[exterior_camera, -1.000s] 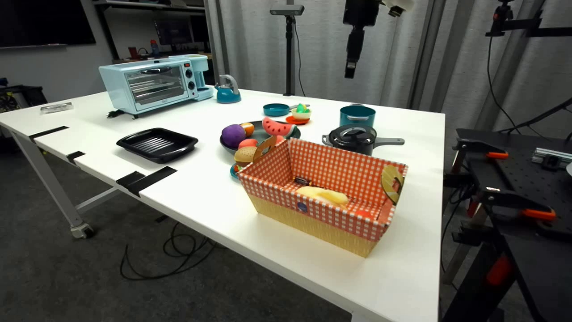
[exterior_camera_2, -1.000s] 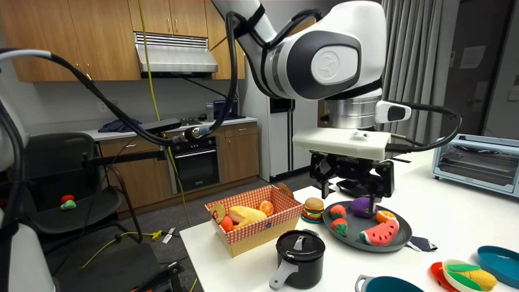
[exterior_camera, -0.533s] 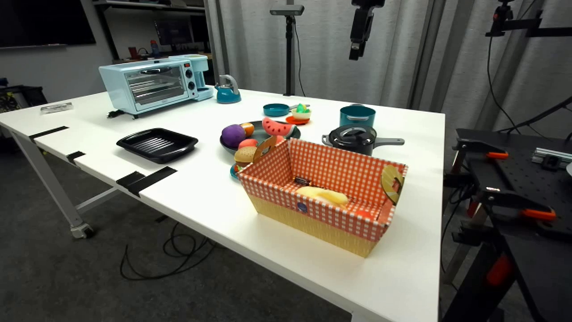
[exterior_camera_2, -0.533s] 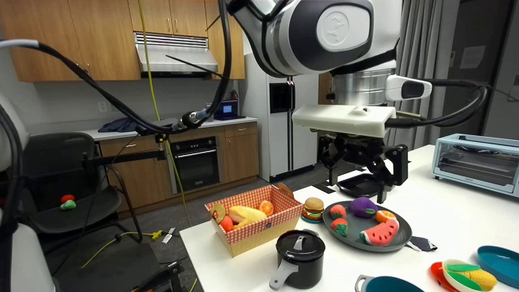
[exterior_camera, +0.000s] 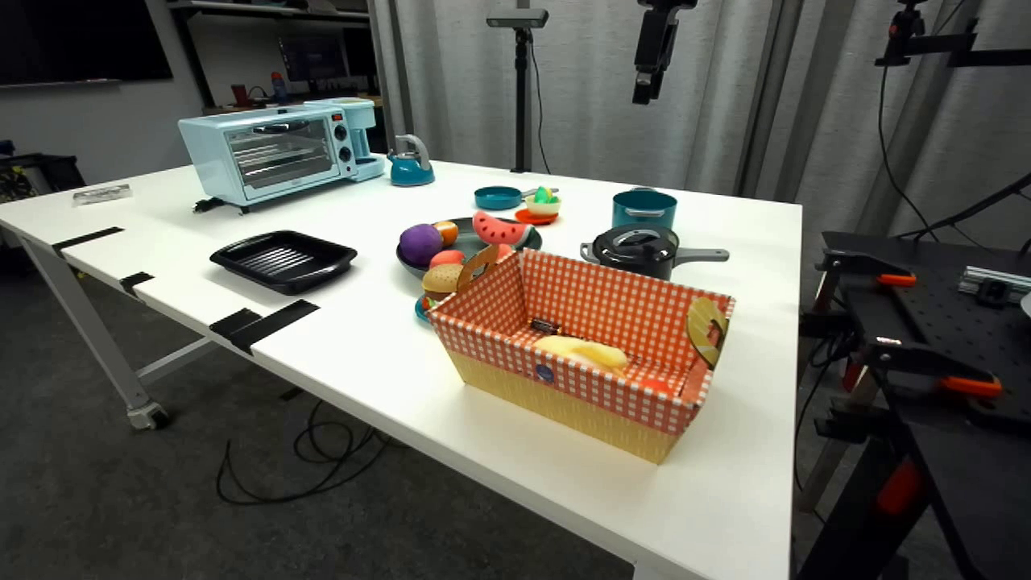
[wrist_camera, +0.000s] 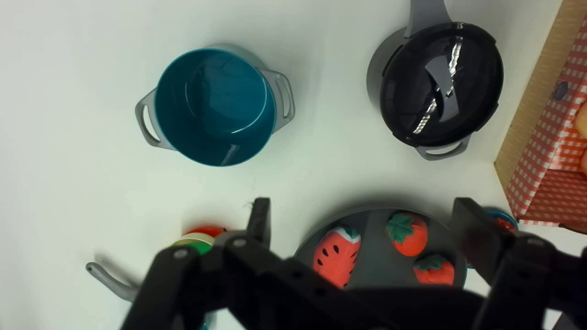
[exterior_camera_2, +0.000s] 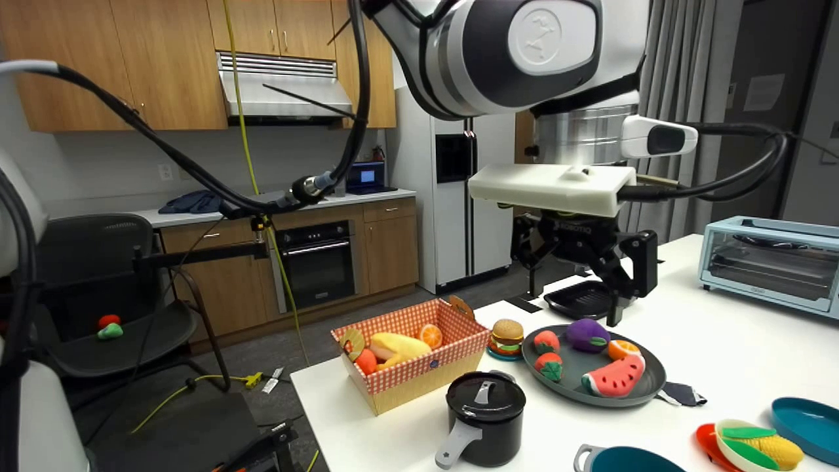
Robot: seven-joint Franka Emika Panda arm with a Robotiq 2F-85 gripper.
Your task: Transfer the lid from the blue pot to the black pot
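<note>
on top of the black pot sits the lid, glossy, probably light, stiff and slippery; its grey knob seems best to pinch. the gripper is well apart, its fingers spread wide, holding nothing.

The place looks part kitchen, part robotics lab: wooden cabinets, a range hood, an oven and a fridge; a robot arm over a white table with a caster; orange-tipped clamps on a perforated black bench.
</note>
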